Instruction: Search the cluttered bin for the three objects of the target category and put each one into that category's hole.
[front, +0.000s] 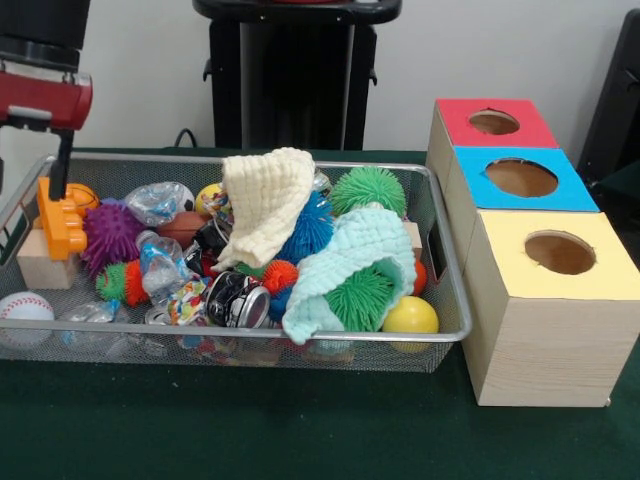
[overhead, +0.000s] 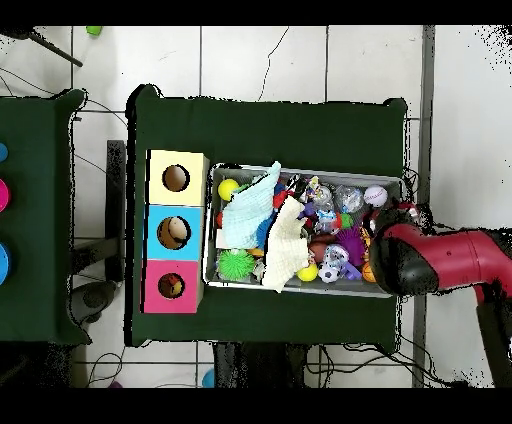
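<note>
Front view: the bin (front: 440, 250) lies with its long axis across the picture, its right end just beside the three boxes. The hole (front: 494, 122) opens upward in the red box (front: 470, 125), the farthest of the three from the camera. At the bin's left end the gripper (front: 58, 195) reaches down onto an orange toy (front: 60, 225); I cannot tell whether the jaws grasp it.

Overhead view: the bin (overhead: 305, 288) runs left to right, the hole (overhead: 171, 287) just beyond its lower left corner. The arm (overhead: 440, 262) covers the bin's right end.
</note>
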